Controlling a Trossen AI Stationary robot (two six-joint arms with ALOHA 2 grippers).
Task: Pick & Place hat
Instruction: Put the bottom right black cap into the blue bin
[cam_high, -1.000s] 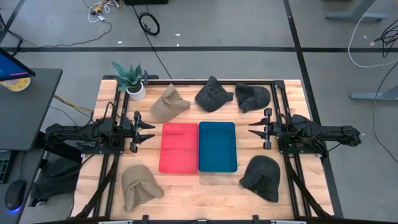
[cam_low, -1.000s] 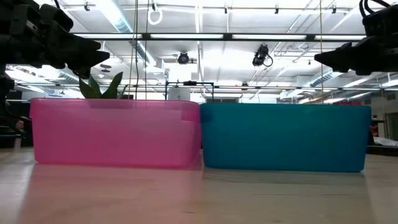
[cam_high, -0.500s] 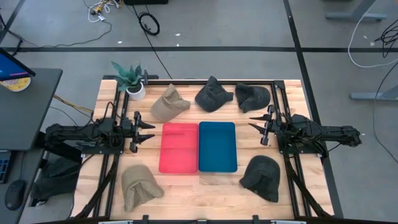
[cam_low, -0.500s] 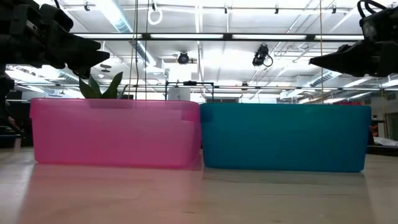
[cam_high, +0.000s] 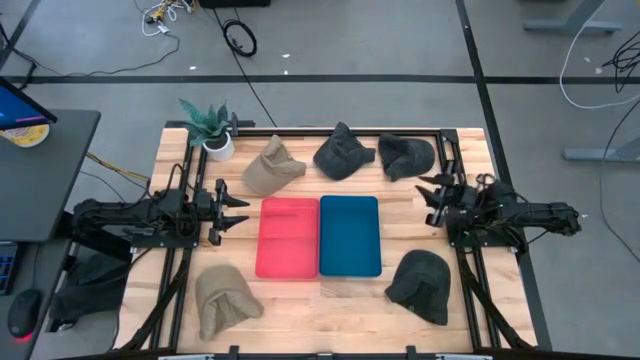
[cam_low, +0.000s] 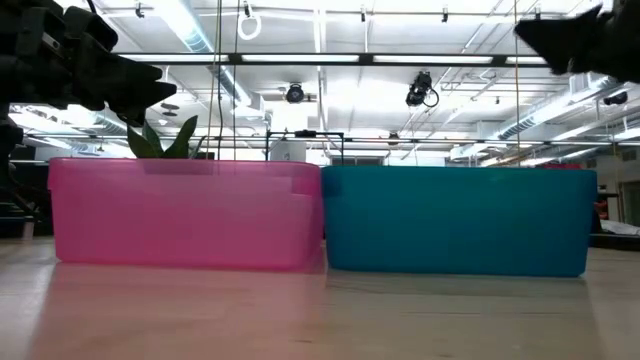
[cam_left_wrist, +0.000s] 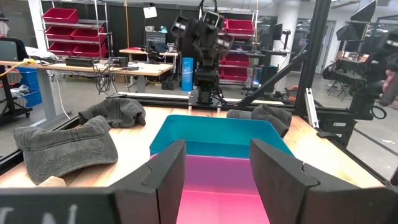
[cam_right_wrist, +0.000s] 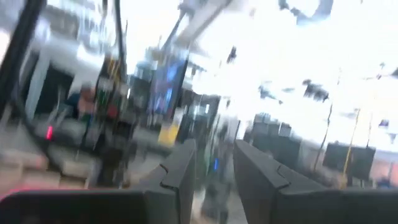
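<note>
The table (cam_high: 300, 300) carries a pink bin (cam_high: 288, 237) and teal bin (cam_high: 350, 235) at centre; the dark hat (cam_high: 421, 284) lies just in front of the right gripper (cam_high: 430, 197), fingers apart; left gripper (cam_high: 238, 210) waits, also parted

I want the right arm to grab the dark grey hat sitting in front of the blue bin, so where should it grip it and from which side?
Grip the dark grey hat on its rounded crown, coming straight down from above. It lies slumped and soft on the wooden table, so the bunched fabric should pinch easily; the right gripper hangs nearby, fingers open.
</note>
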